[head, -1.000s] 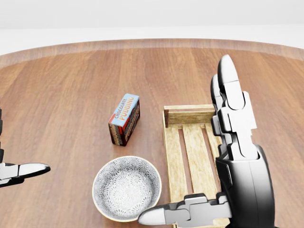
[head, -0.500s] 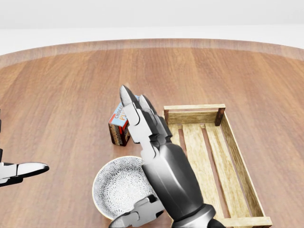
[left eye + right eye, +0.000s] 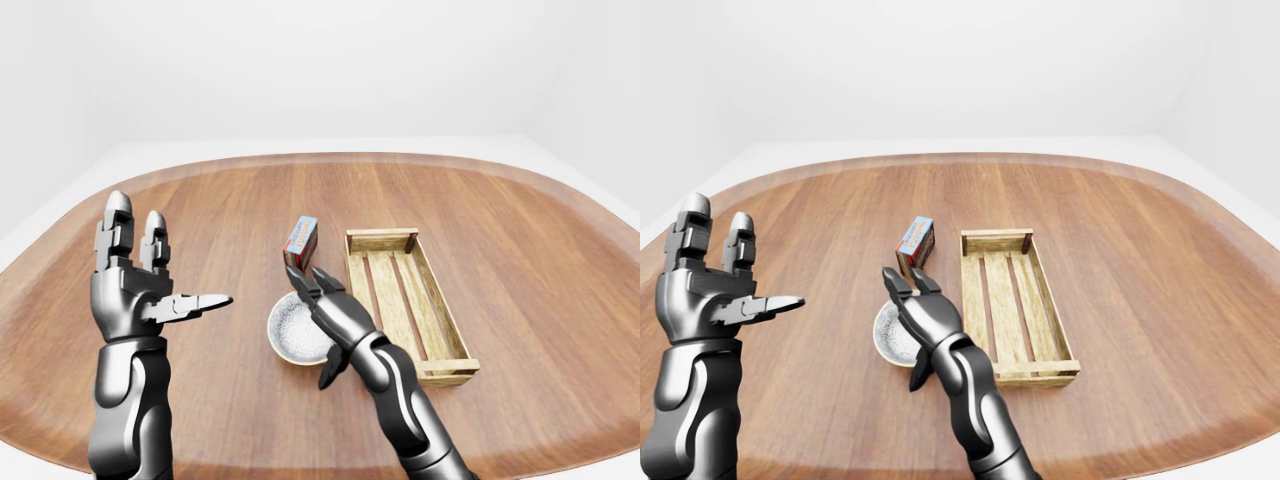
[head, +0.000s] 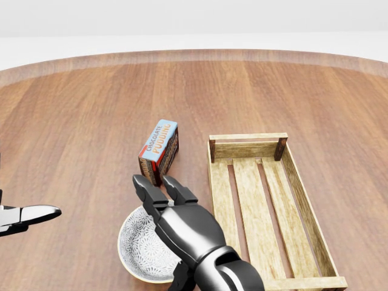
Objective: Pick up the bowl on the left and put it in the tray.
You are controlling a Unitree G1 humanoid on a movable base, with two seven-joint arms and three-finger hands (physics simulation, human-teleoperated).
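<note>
Clearly the right hand is the nearer one, and the coming move turns on that. Farthest left in the left-eye view, the left hand [image 3: 132, 292] is raised off the table [image 4: 79, 121], palm upright, its fingers apart and holding nothing. It stands well away from the bowl, at roughly its 9 o'clock.

Next comes the bowl [image 4: 136, 250], patterned grey-white and upright on the wood near the bottom of the head view. A chocolate pudding box [image 4: 159, 153] stands near it at about 12 o'clock.

The right hand [image 4: 182, 229] reaches over the bowl's right half. Its two long fingers point towards 11 o'clock above the rim, and the thumb hangs low on the near side. The fingers are spread and not yet clamped on the rim. Whether any finger touches the bowl cannot be told from these views.

From that palm the bowl's centre lies at about 9 o'clock, so I judge the grasp should take the right-hand rim.

Rightmost, the tray [image 4: 251, 206] lies just beside the bowl at 3 o'clock. Its long axis runs 12 to 6, and its slats are bare. The carry should be a short lift towards 3 o'clock over the tray's left wall.
</note>
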